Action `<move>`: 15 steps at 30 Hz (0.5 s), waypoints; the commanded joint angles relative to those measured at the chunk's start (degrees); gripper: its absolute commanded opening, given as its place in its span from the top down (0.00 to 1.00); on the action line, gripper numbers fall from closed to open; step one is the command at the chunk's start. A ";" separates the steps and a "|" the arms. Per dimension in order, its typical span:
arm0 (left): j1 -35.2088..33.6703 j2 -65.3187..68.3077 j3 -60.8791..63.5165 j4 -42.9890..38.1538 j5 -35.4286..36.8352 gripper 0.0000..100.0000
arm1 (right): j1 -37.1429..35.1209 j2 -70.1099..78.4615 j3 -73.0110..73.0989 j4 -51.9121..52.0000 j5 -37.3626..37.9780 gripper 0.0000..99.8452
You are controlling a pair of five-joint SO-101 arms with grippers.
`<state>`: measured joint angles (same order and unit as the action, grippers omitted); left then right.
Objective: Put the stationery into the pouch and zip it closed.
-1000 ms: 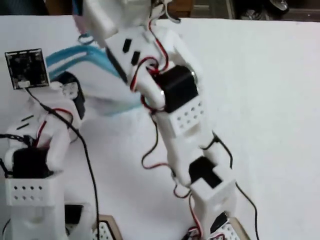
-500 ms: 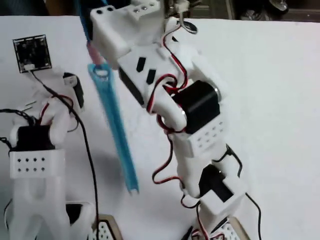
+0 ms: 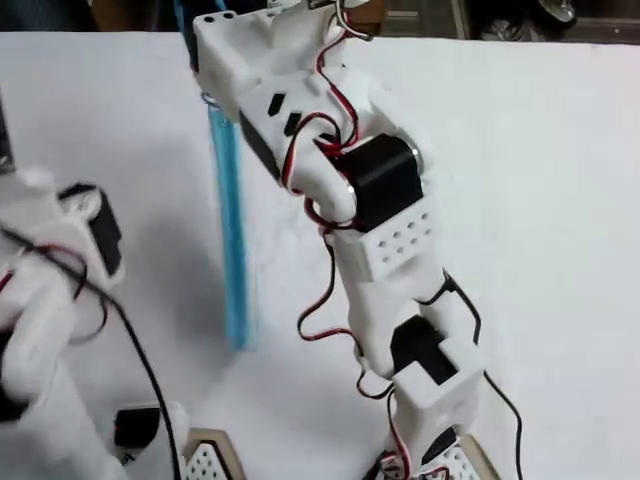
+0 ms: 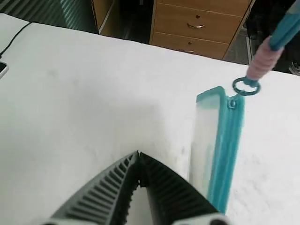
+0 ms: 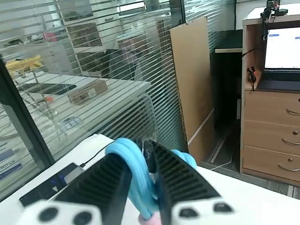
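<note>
The slim teal-blue plastic zip pouch [image 3: 232, 250] is held hanging edge-on over the white table [image 3: 540, 150], with its light-blue cord loop [image 5: 133, 173] pinched in the closed right gripper [image 5: 149, 164]. The left gripper [image 4: 138, 159] is closed on nothing near the pouch. The zipping step is judged in hand, though the zip's state cannot be told, and the round zipper ring [image 4: 243, 86] would next need catching with opened jaws. Bare table is left on the right arm's outer side, but the far edge is close behind the right gripper.

Pouch [image 3: 232, 250] turquoise; zip pull [image 4: 261, 63] pink, blue; table [image 3: 540, 150] white; jaws black, ribbed
</note>
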<state>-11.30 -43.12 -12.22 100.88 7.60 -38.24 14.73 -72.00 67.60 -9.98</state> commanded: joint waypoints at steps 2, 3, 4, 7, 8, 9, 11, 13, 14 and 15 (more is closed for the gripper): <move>3.38 -1.63 -3.43 1.41 0.62 0.91 | 0.40 -0.84 -0.88 -1.10 -0.70 0.98; 6.02 -2.15 -3.43 1.41 0.97 0.88 | 0.40 -0.84 -0.88 -1.63 -0.70 0.98; 8.40 -2.33 -3.34 1.41 1.05 0.84 | 0.40 -0.84 -0.88 -2.15 -0.70 0.98; 13.05 -1.19 0.62 -1.58 0.97 0.78 | -0.22 -0.84 -0.97 -3.03 -0.53 0.98; 12.97 -0.66 2.81 -3.43 1.05 0.77 | -0.48 -0.84 -0.97 -2.95 -0.35 0.98; 12.18 -0.13 5.19 -5.54 1.14 0.76 | -0.66 -0.92 -0.97 -2.86 -0.35 0.98; 9.80 0.75 10.29 -10.29 1.23 0.76 | -0.66 -1.10 -0.97 -2.95 -0.35 0.98; 8.48 1.54 14.07 -14.07 1.23 0.75 | -0.66 -1.89 -0.97 -2.95 -0.35 0.98; 8.66 1.63 15.21 -14.95 1.32 0.75 | -0.66 -2.07 -0.88 -2.95 -0.35 0.98; 9.63 1.89 16.09 -15.30 1.32 0.75 | -0.66 -2.33 -0.88 -2.95 -0.35 0.98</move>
<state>-1.98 -41.71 1.49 88.66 8.22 -38.15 14.73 -72.00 66.20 -9.98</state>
